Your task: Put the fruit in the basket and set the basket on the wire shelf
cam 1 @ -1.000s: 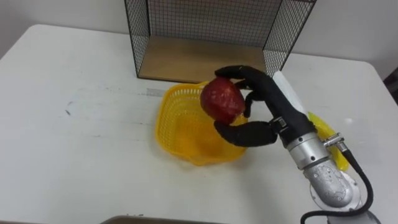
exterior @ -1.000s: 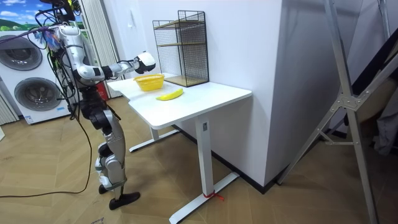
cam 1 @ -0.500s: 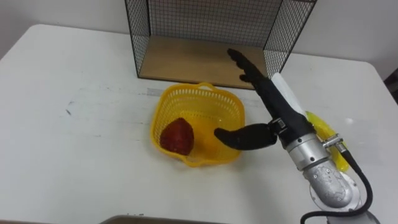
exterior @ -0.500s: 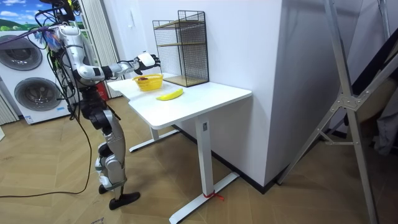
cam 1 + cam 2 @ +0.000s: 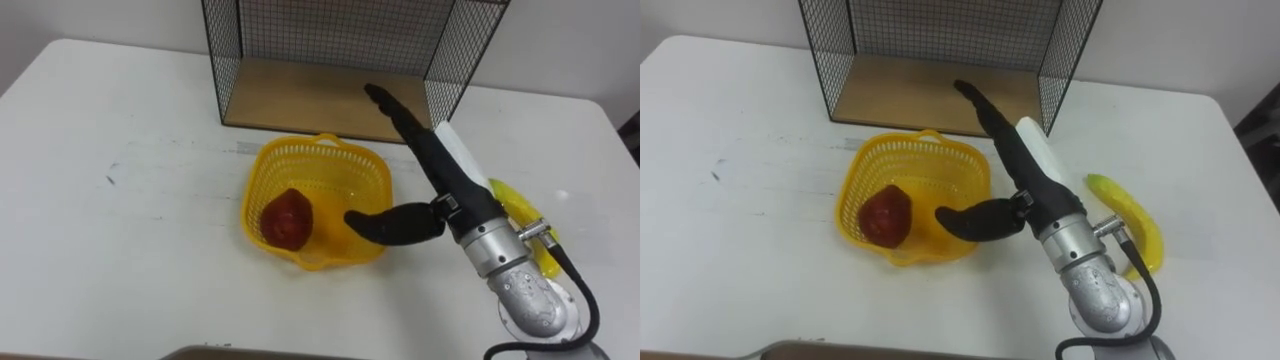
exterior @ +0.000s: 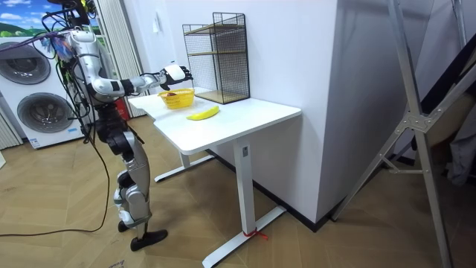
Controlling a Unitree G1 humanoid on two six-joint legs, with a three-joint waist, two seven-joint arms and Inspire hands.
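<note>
Red apple [image 5: 285,218] is down in the yellow basket [image 5: 262,165], lying in its left half on the white table [image 5: 120,120]. The right hand [image 5: 450,190] hangs open over the basket's right rim, fingers [image 5: 395,105] straight and aimed at the wooden floor of the wire shelf [image 5: 330,40], with the thumb [image 5: 385,225] spread out low over the basket's near right side. It holds nothing. The apple lies just left of the thumb tip, apart from it.

And the banana [image 5: 1130,225]: in the left eye view the forearm covers part of it, but the right eye view gives it nearly whole, lying flat on the table to the right of the arm. Its long axis runs on a slant, from the far end near the wrist to the near end towards the table's right edge.

The room view adds the shelf's upper tier and the robot standing upright at the table's end on the room view's left, with washing machines [image 6: 41,112] behind it.
</note>
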